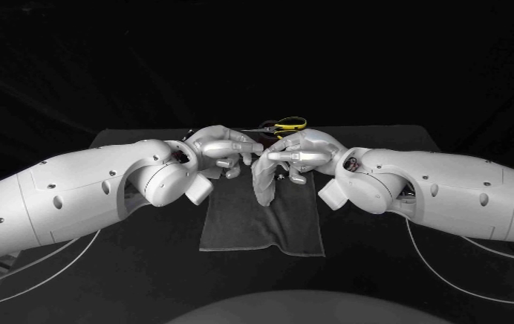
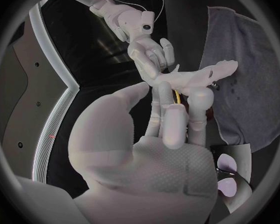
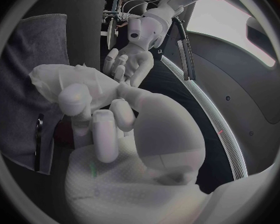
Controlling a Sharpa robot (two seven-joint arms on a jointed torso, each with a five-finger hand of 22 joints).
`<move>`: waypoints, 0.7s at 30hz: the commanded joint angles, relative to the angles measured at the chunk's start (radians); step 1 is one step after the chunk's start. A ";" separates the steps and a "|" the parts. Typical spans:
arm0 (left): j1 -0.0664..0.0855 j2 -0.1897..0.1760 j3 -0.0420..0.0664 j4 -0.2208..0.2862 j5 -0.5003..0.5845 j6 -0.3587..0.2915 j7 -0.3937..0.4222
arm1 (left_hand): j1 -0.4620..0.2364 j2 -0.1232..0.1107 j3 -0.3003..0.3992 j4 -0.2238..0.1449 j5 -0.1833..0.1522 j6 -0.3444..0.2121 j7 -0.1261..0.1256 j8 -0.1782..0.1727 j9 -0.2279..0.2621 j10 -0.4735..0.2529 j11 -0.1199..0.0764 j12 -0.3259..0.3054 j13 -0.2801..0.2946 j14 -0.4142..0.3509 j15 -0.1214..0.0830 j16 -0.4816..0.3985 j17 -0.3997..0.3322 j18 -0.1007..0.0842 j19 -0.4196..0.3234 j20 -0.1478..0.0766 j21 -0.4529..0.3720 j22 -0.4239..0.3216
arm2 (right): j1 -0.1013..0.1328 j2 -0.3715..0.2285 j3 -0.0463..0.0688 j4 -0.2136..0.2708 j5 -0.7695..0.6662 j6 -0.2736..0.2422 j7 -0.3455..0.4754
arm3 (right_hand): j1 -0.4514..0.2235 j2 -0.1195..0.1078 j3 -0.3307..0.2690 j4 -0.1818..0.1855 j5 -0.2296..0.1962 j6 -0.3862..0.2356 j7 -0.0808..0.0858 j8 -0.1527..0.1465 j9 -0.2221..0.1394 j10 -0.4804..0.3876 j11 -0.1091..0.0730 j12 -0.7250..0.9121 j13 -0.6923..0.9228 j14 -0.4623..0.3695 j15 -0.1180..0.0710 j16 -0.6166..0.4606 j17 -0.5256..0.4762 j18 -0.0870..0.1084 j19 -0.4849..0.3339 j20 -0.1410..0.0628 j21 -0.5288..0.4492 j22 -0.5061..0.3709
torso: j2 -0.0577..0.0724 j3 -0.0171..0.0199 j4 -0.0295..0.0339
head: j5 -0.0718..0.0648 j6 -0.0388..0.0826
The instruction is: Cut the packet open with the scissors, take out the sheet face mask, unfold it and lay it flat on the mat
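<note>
The pale sheet mask (image 1: 264, 184) hangs still folded, as a narrow crumpled strip, from my right hand (image 1: 305, 153), which pinches its upper end above the dark grey mat (image 1: 257, 227). In the right wrist view the fingers (image 3: 93, 117) curl round the mask (image 3: 71, 79). My left hand (image 1: 223, 148) faces it closely, fingers apart and holding nothing; its fingertips (image 2: 199, 97) reach up to the mask (image 2: 199, 77). I cannot tell if they touch. The yellow-handled scissors (image 1: 287, 124) lie on the table behind both hands.
The mat's near edge (image 1: 262, 252) lies towards me on the black table (image 1: 128, 264). A pale glossy thing (image 2: 230, 181), perhaps the packet, lies beside the mat (image 2: 252, 69) under my left wrist. Cables (image 1: 450, 264) run under both forearms.
</note>
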 commanded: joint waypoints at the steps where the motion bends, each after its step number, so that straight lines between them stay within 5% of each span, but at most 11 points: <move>1: 0.000 0.002 0.000 0.001 -0.032 0.001 -0.006 | 0.008 -0.016 -0.050 0.021 -0.038 0.001 0.010 -0.017 -0.016 -0.003 0.008 -0.005 -0.001 -0.001 0.009 -0.005 -0.002 -0.004 0.002 0.006 -0.007 -0.006 | 0.000 0.001 0.001 0.002 -0.009 -0.001 0.005 | 0.002 0.010 0.004 0.001 0.005 0.006 0.000 0.051 0.045 0.022 -0.017 0.003 0.001 0.079 -0.008 0.003 0.172 0.007 0.002 -0.001 0.002 0.034 | 0.000 -0.0001 -0.0001 | -0.001 -0.001; 2: 0.000 0.003 0.000 0.001 -0.040 -0.008 -0.012 | 0.013 -0.016 -0.070 0.032 -0.105 0.000 0.012 -0.023 -0.021 -0.006 0.012 -0.004 -0.001 -0.002 0.012 -0.006 -0.004 -0.004 0.003 0.008 -0.011 -0.010 | 0.000 0.001 0.001 0.003 -0.010 -0.001 0.005 | 0.002 0.010 0.004 0.001 0.005 0.006 0.000 0.051 0.045 0.022 -0.017 0.003 0.001 0.079 -0.008 0.003 0.172 0.007 0.002 -0.001 0.002 0.034 | 0.000 0.0001 0.0001 | -0.001 -0.001; 3: 0.000 0.003 0.000 0.000 -0.050 -0.016 -0.017 | 0.016 -0.022 -0.094 0.042 -0.116 -0.009 0.021 -0.031 -0.026 -0.013 0.017 -0.002 0.000 -0.005 0.016 -0.008 -0.010 -0.003 0.000 0.010 -0.019 -0.016 | 0.000 0.001 0.001 0.004 -0.010 0.000 0.006 | 0.002 0.010 0.004 0.001 0.005 0.006 0.000 0.051 0.045 0.022 -0.017 0.003 0.001 0.079 -0.008 0.003 0.172 0.007 0.002 -0.001 0.002 0.034 | 0.000 0.0003 0.0001 | -0.001 0.000; 21: 0.000 0.007 0.000 -0.006 -0.143 -0.065 -0.059 | 0.090 -0.013 -0.195 0.091 -0.119 -0.020 0.030 -0.016 -0.024 -0.040 0.026 0.032 0.010 -0.014 0.026 -0.015 -0.027 0.002 -0.006 0.020 -0.048 -0.041 | 0.000 0.000 0.001 0.011 -0.015 0.003 0.009 | 0.000 0.010 0.008 -0.002 0.005 0.004 0.000 0.053 0.047 0.023 -0.017 0.003 0.002 0.079 -0.008 0.002 0.171 0.007 0.003 -0.001 0.001 0.034 | 0.000 0.0002 -0.0003 | -0.003 -0.003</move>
